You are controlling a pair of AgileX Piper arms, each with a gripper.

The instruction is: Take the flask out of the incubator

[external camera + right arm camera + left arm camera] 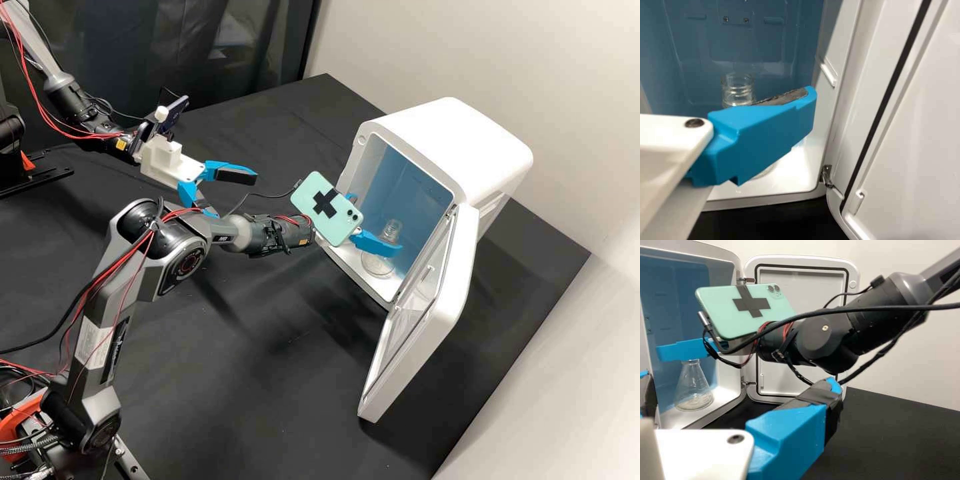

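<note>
A small white incubator [460, 143] with a blue inside stands at the bench's right end, its door [427, 313] swung open. A clear glass conical flask [390, 235] stands upright on its white floor. My right gripper [365, 221] is open inside the doorway, and one blue finger [760, 135] lies in front of the flask [737, 89], hiding its body. From the left wrist view the flask [692, 387] stands just under that finger. My left gripper [235, 197] hangs open and holds nothing, at the back left, well away from the incubator.
The right arm's wrist carries a mint-green phone [327, 207] just outside the doorway. The open door [920, 125] stands close beside the right gripper. A white wall runs behind the incubator, and bare black bench lies in front of it.
</note>
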